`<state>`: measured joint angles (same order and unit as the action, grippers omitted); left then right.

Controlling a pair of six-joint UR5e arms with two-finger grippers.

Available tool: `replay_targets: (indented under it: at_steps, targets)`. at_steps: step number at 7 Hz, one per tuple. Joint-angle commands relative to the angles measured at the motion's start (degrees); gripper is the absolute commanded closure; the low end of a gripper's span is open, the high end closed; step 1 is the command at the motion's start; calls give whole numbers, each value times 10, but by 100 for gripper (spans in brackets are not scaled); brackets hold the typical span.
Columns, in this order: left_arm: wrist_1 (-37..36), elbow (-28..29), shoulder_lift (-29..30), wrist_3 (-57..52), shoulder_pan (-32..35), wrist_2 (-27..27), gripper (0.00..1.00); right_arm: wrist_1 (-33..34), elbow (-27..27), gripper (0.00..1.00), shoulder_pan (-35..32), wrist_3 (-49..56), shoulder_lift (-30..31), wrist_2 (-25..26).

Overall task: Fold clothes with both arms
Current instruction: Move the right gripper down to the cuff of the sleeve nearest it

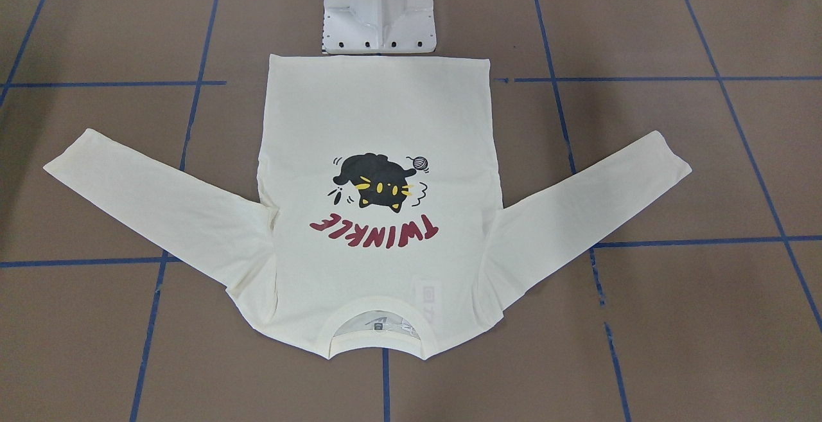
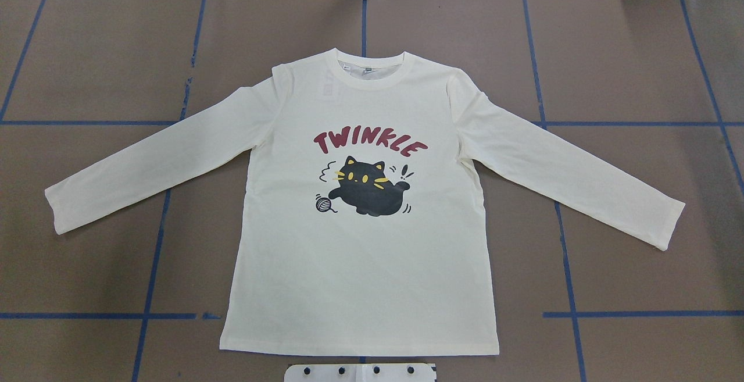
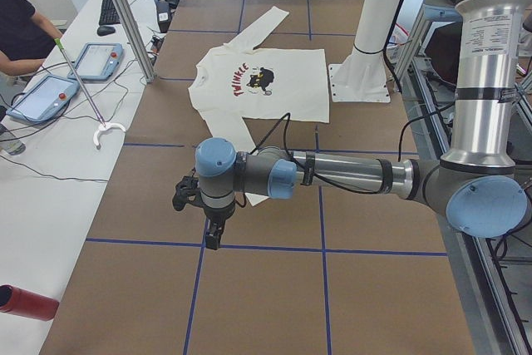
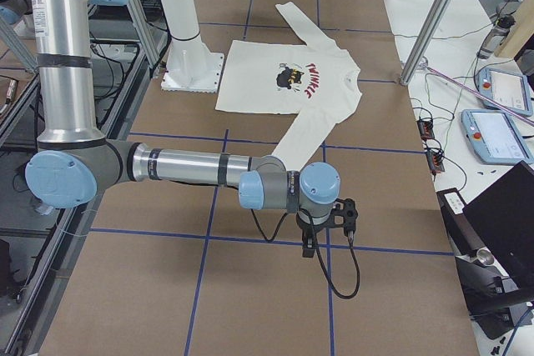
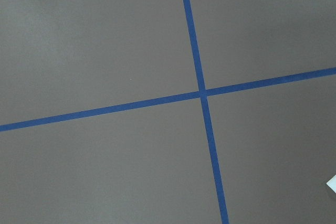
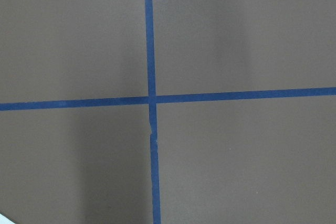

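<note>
**Left gripper** (image 3: 213,240): it hangs fingers-down over bare table (image 3: 274,288), near a crossing of the blue tape lines (image 5: 200,94). It shows only in the left side view, so whether its jaws stand apart or together cannot be told. No cloth hangs from it.

**Right gripper** (image 4: 309,248): it has the same posture at the opposite end of the table. It shows only in the right side view, so its jaw state cannot be told either.

**Clock convention:** overhead view, 12 o'clock pointing away from the robot.

**Shirt** (image 2: 360,277): it lies flat and print-up at the table's centre. The collar is at 12 o'clock and the hem at 6, just beside the pedestal base (image 2: 360,373). The body's long axis runs 12–6. The left sleeve (image 2: 151,167) runs out toward 8 o'clock and the right sleeve (image 2: 569,167) toward 4; both are straight and unfolded.

**Governing relation:** both grippers sit outside the overhead frame — left beyond 9 o'clock, right beyond 3 — with the shirt between them.
- From the left gripper the shirt lies toward 3 o'clock; from the right gripper, toward 9.
- Each arm is nearer the sleeve on its own side, and that sleeve's cuff ends near its gripper.
- Each wrist view shows a cream sliver at its edge, probably that cuff.

**Assessment:** no fold is made yet. The first move likely takes each gripper inward to its own sleeve.

**Containers:** none shows.
</note>
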<state>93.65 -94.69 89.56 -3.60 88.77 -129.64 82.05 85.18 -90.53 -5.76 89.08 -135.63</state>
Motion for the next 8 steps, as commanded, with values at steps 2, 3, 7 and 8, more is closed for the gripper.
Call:
replay_targets:
  at_steps: [2, 3, 7, 8]
  targets:
    - [8, -8, 24, 1, -1, -4, 0, -22, 19, 0, 0, 3, -4, -3]
    - [9, -8, 48, 1, -1, -38, 0, -21, 23, 0, 1, 5, -11, 0]
    - [152, 35, 43, 10, -22, -60, 0, -299, 35, 0, 126, -205, 56, 4]
    - [153, 39, 46, 33, -22, -62, 0, -369, 40, 0, 194, -277, 84, 39]
